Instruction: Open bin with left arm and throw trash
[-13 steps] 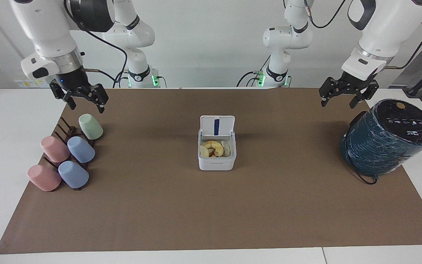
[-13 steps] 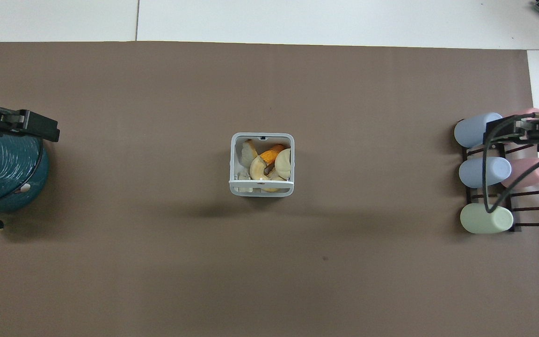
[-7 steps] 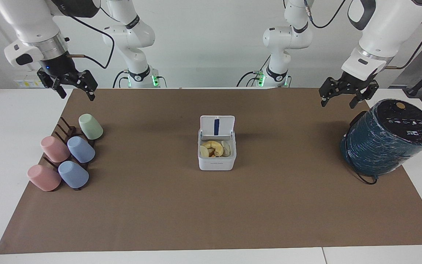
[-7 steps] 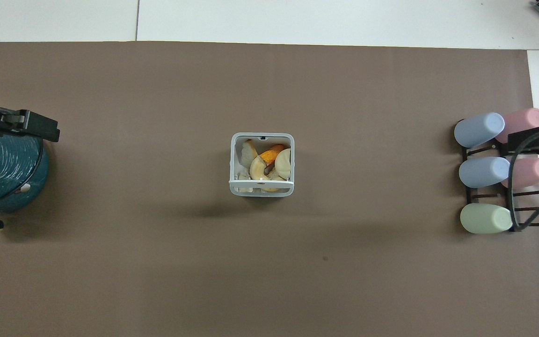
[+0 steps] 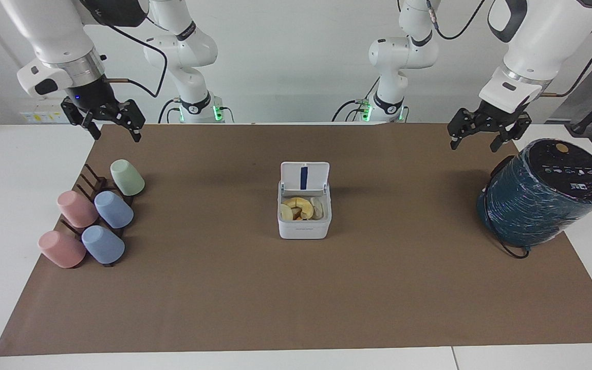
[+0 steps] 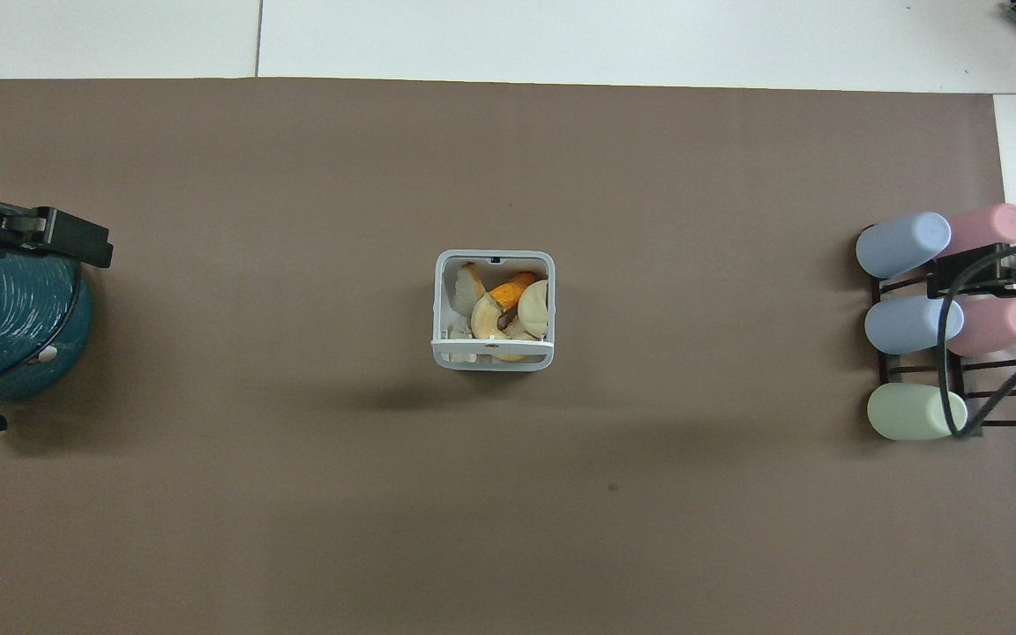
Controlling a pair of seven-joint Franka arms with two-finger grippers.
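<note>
The bin [image 5: 303, 227] is a small white box in the middle of the brown mat. Its lid [image 5: 304, 176] stands upright and shows a blue stripe. The trash [image 5: 300, 207] lies inside the bin: an orange chunk [image 6: 512, 288], a pale oval piece [image 6: 533, 307] and a curved yellowish peel [image 6: 489, 316]. My left gripper [image 5: 473, 146] hangs open and empty over the mat beside the teal cylinder, well away from the bin. My right gripper [image 5: 116, 136] hangs open and empty over the mat's edge at the cup rack.
A big dark teal wrapped cylinder [image 5: 545, 194] lies at the left arm's end of the table. Several pastel cups [image 5: 90, 221] rest on a dark rack [image 6: 958, 388] at the right arm's end. A brown mat [image 5: 296, 298] covers most of the table.
My right gripper rose slightly from high above the cup rack, swung outward toward the table's end, then came partway back. The left arm, bin and trash have not moved.
</note>
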